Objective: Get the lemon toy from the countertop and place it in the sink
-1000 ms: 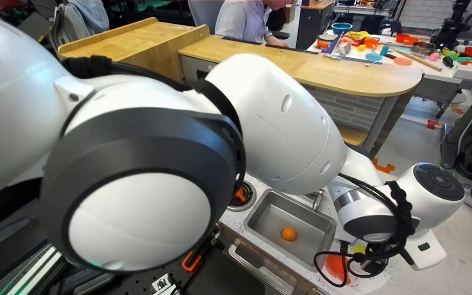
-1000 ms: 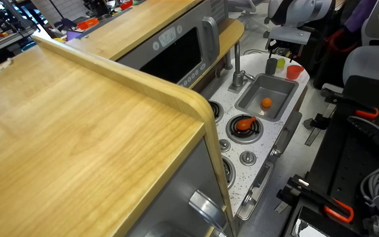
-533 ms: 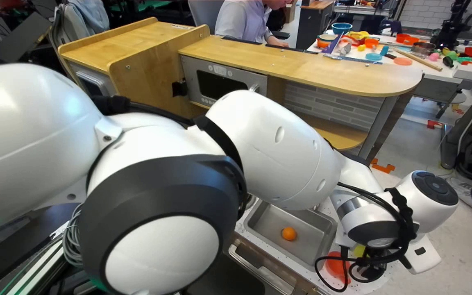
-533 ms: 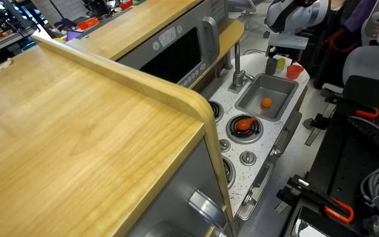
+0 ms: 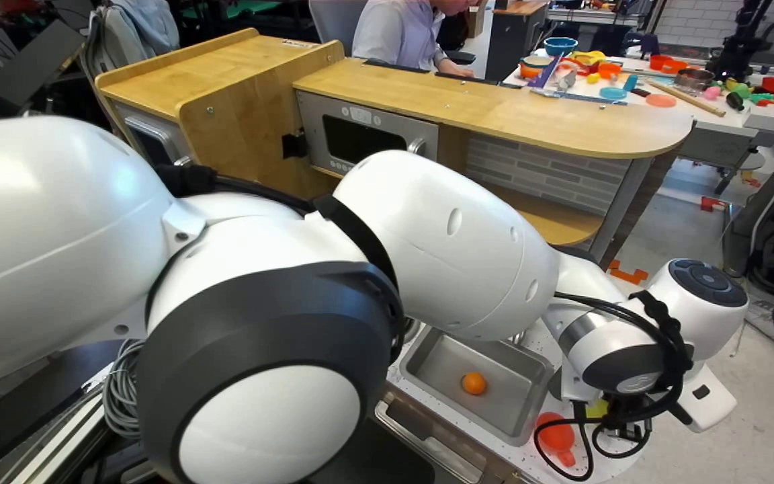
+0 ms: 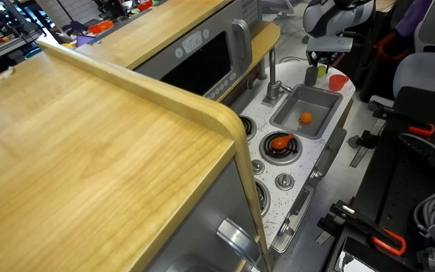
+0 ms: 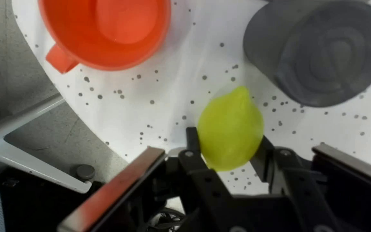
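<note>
The lemon toy [image 7: 232, 125], yellow-green with a pointed tip, fills the space between the black fingers of my gripper [image 7: 228, 137] in the wrist view; both fingers press its sides. An exterior view shows it small [image 6: 321, 71] near the rounded end of the white speckled countertop [image 6: 310, 153]. Whether it still touches the surface I cannot tell. Cables and the wrist partly cover the lemon toy [image 5: 597, 408] in an exterior view. The grey sink [image 6: 312, 93] lies close by.
A grey cup [image 7: 314, 51] and a red-orange cup with a handle [image 7: 130, 19] flank the lemon toy. An orange ball [image 6: 306, 117] rests in the sink. The faucet [image 6: 273, 90] rises beside it. A red-orange toy piece [image 6: 281, 142] lies on a burner.
My fingers have closed in from wide apart onto the lemon toy. The upper arm swung clear of the microwave, the wrist shifted slightly, and the lemon toy stayed about where it was.
</note>
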{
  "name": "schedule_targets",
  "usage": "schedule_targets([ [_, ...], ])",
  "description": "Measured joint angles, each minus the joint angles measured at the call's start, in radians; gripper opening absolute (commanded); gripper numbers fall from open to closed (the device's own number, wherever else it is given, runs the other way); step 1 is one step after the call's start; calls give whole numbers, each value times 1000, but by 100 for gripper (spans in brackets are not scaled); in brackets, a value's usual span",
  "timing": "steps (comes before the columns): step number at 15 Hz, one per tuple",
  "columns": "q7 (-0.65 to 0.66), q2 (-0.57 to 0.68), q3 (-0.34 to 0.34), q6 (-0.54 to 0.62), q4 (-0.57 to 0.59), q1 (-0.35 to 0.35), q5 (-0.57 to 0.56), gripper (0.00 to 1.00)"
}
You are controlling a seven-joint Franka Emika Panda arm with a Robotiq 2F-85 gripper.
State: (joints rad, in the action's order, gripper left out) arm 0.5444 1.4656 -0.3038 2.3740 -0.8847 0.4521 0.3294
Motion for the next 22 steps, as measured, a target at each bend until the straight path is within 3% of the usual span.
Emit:
schedule_targets([
  [6,-6,-5,10,-1,55,32,-6,16],
  [10,-89,-65,27,-1,28,32,-6,16],
  [16,-317,-267,94,-1,-208,-13,-6,16],
  [22,-464,-412,116,-2,-499,-92,-6,16],
])
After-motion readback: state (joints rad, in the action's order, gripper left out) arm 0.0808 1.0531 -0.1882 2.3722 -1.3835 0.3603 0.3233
